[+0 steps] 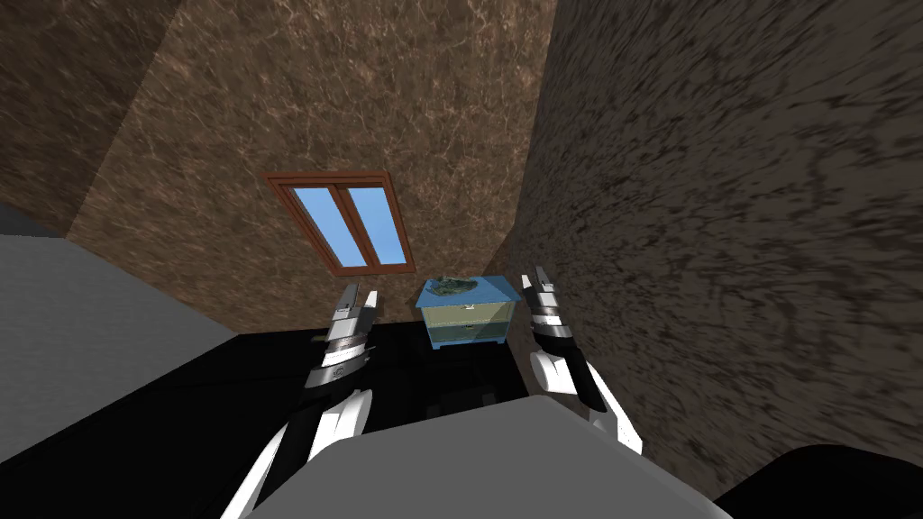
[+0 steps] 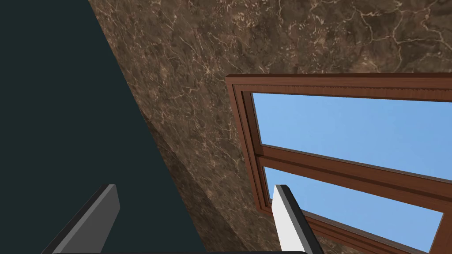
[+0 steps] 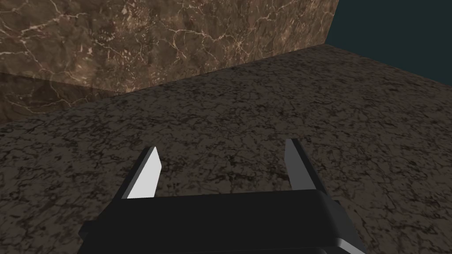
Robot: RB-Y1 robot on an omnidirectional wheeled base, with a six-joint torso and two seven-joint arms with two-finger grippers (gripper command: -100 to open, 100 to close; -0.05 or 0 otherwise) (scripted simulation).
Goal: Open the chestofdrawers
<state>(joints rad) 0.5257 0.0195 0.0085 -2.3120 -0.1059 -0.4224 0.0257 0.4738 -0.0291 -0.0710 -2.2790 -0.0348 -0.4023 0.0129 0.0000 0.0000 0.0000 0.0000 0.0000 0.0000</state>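
The left gripper is held up ahead on the left side. In its wrist view its two fingers are seen spread well apart, and nothing is held between them. The right gripper is raised at much the same height on the right, close to the dark mottled right-hand wall. Its fingers are likewise parted, and nothing is gripped. A flat, light grey surface is seen off to the left of the left arm.

Beyond the two grippers and between them, nearer to the right one, the chest of drawers is found, well apart from both and touched by neither. It is set on a black area, in the corner where the back wall is met by the right-hand wall. Its top and frame are coloured blue, and two drawer fronts are stacked in it, the upper pale yellow-green and the lower blue-green. Both appear to be shut. A small greenish object is laid on its top, but it is too small to be identified.

Farther back, the brown marbled back wall is seen. A window with a reddish-brown frame and two blue panes is set in it, above and to the left of the chest of drawers.
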